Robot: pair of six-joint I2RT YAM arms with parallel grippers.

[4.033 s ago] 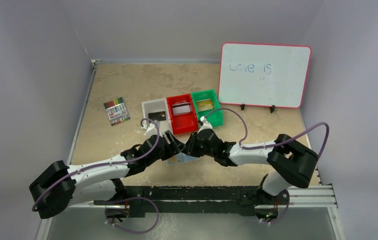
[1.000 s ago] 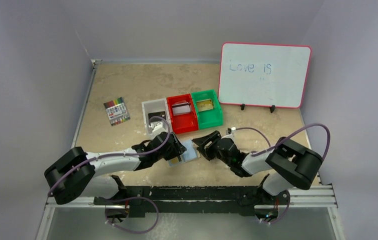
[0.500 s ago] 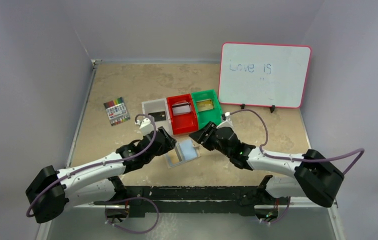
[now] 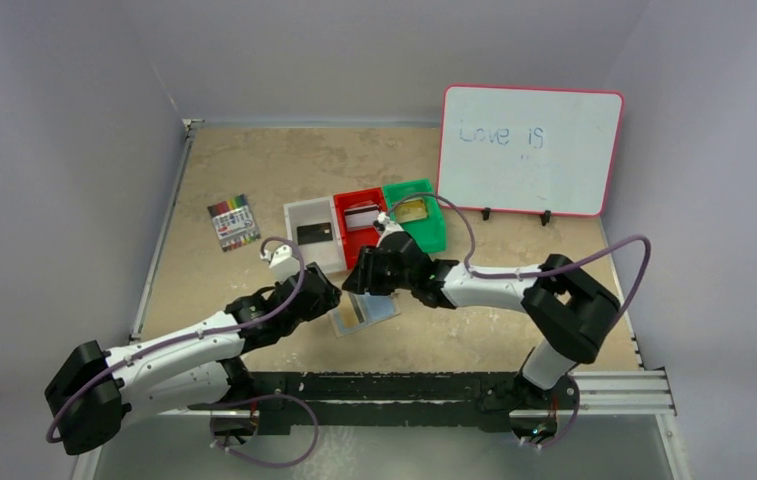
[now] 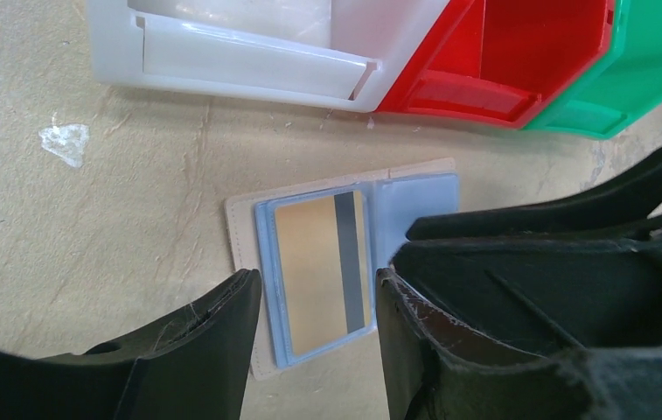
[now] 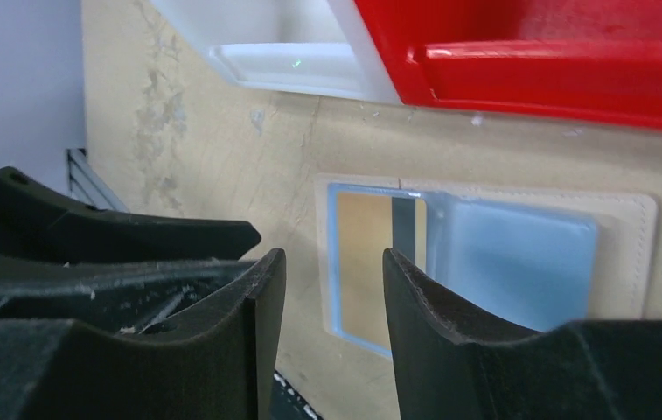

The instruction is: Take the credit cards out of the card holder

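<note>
The card holder (image 4: 379, 308) lies open on the table, beige rim and pale blue pockets up. A gold card with a dark stripe (image 4: 352, 313) sits in its left pocket; the right pocket looks empty. My left gripper (image 4: 322, 296) is open at the holder's left edge. My right gripper (image 4: 362, 280) is open just above its far edge. The left wrist view has the holder (image 5: 414, 197) and gold card (image 5: 310, 271) between my left gripper's (image 5: 318, 278) fingers. The right wrist view shows the holder (image 6: 519, 262) and card (image 6: 362, 254) beyond my right gripper (image 6: 334, 258).
Behind the holder stand a white bin (image 4: 306, 212) with a black card (image 4: 315, 233), a red bin (image 4: 366, 250) with a silver card (image 4: 359, 216) and a green bin (image 4: 424, 240) with a gold card (image 4: 412, 209). A marker pack (image 4: 233, 222) lies left, a whiteboard (image 4: 529, 150) back right.
My right gripper has swung left and now hovers over the holder's far edge. My left gripper has drawn back slightly to the left. The holder stays open on the table.
</note>
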